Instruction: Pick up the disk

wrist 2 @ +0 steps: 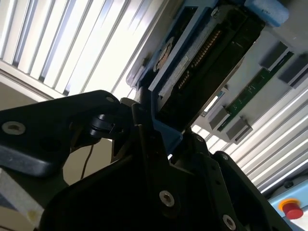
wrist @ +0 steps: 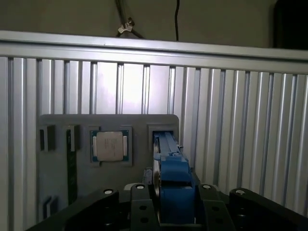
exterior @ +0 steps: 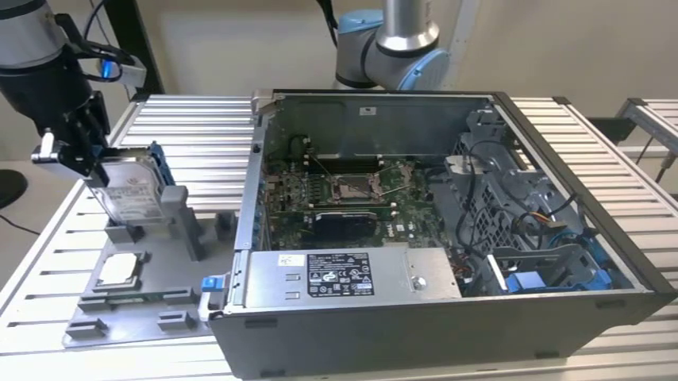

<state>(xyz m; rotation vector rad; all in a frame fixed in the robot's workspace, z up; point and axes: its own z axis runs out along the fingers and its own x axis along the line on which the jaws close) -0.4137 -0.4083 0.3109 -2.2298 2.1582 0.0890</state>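
Right now the gripper (exterior: 94,171) is clamped on the upper end of the disk (exterior: 132,198), which stands upright on edge over the far end of the grey tray (exterior: 143,305), label facing out. In the first wrist view the fingers (wrist: 139,204) squeeze the disk's blue rail (wrist: 173,187) from both sides. I cannot tell whether the disk's lower end has left the tray's holder. A square chip (exterior: 117,270) lies flat nearer the tray's middle. The open computer case (exterior: 424,333) sits just beside the tray.
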